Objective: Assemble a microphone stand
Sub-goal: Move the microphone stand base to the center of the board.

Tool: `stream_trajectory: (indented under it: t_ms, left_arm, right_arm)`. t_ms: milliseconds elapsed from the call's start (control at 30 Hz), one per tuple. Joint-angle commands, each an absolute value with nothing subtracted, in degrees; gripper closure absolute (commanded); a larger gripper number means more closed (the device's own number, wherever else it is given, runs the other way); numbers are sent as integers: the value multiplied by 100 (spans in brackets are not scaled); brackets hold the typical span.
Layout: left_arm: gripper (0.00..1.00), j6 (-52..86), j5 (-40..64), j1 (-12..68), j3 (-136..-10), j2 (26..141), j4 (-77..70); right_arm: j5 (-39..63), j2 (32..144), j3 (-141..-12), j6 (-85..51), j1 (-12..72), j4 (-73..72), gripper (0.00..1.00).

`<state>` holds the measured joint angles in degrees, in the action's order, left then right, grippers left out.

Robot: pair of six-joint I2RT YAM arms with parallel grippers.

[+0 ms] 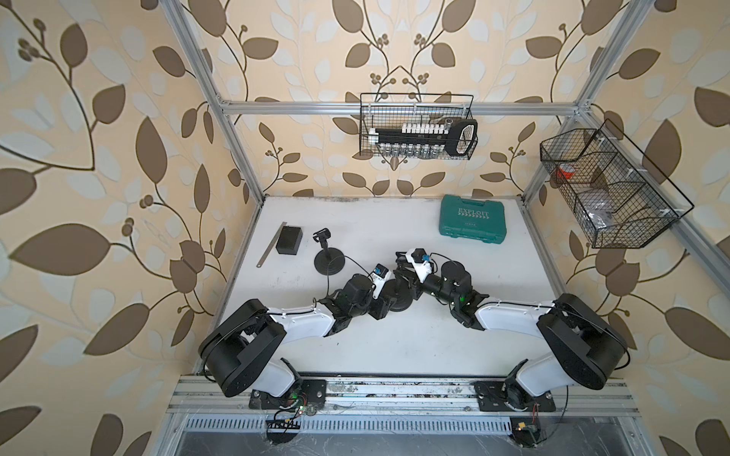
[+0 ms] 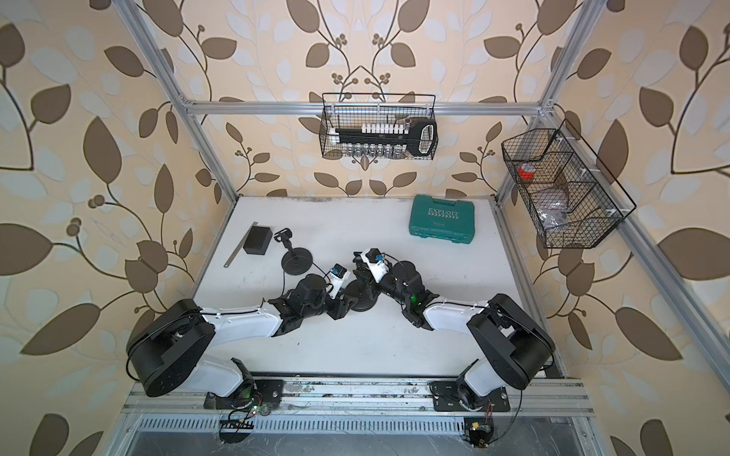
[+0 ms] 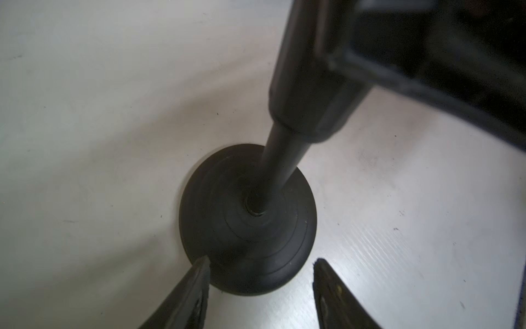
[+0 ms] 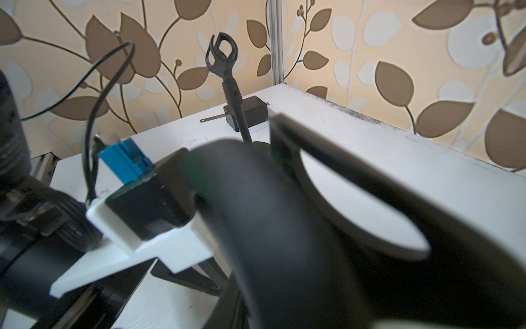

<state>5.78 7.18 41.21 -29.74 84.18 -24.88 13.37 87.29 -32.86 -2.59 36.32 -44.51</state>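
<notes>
On the counter (image 1: 395, 347), at the left, stands a clip-topped stand (image 1: 329, 258); mid-counter the left hand (image 3: 262, 260) is open, fingers (image 3: 187, 296) flanking the near rim of the round black base (image 3: 247, 228); a pole (image 3: 280, 165) rises from its centre, its thicker upper part gripped by the closed right hand (image 1: 403, 276)

Pole (image 3: 280, 171) in base (image 3: 225, 216), stand (image 1: 329, 260) to its left, case (image 1: 472, 222) behind

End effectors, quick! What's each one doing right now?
Left end effector: open, at the edge of the base.
Right end effector: shut on the pole.
</notes>
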Motion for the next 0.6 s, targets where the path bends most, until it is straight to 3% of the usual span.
stream_trajectory:
  t_ms: [0, 233, 567]
  left_arm:
    - [42, -45, 647, 4113, -3084, 8591, -3306]
    - [46, -192, 811, 4049, -3142, 9036, -3986]
    - [52, 57, 1030, 3745, -2992, 9268, -4526]
  right_arm:
    - [1531, 8804, -3376, -594, 3484, -3563, 96]
    - [1595, 8817, -3128, -365, 3574, -4050, 97]
    - [121, 8789, -2980, -214, 4242, -4315, 100]
